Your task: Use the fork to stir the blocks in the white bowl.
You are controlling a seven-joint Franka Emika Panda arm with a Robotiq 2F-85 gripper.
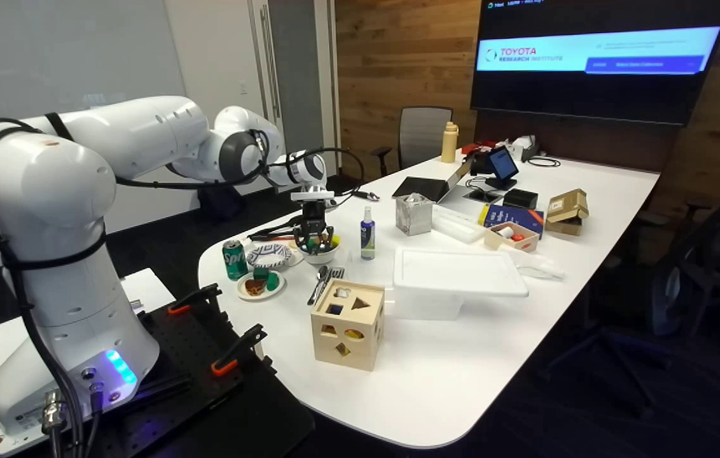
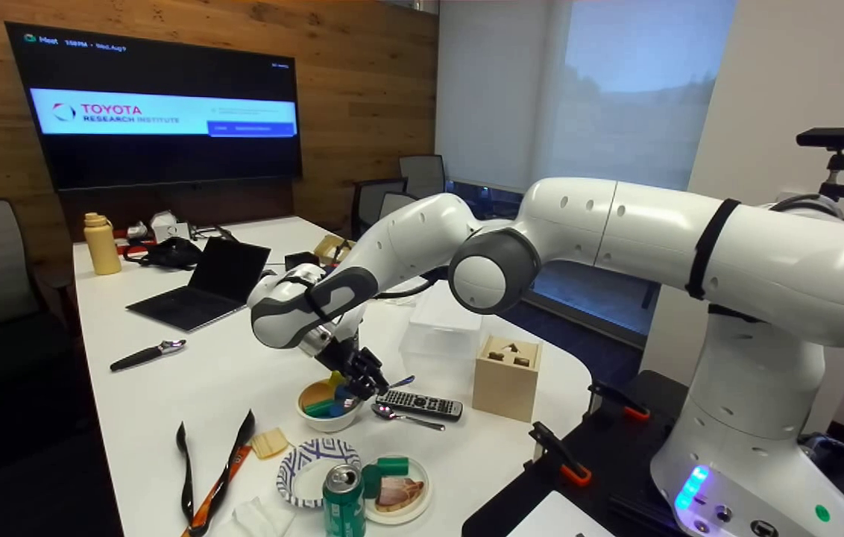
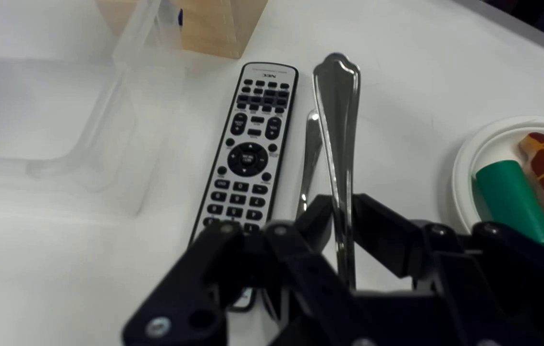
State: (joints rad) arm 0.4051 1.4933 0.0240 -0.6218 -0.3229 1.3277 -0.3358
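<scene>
Over the white counter (image 1: 436,381), the robot arm (image 2: 608,224) reaches out to the white bowl (image 2: 326,425), which stands upright. In both exterior views the jaws show over or just beside its rim, clamped on the silver handle of what, going by the task, should be the fork (image 3: 337,96). Taking hold of it and bringing it to the bowl therefore look done. Its working end is hidden in every view, so whether it touches the toy blocks (image 2: 320,409) inside the bowl, green, blue, yellow and orange among them, I cannot tell. Stirring them is, as I judge it, either left to do or just begun; this moment alone does not settle which.
</scene>
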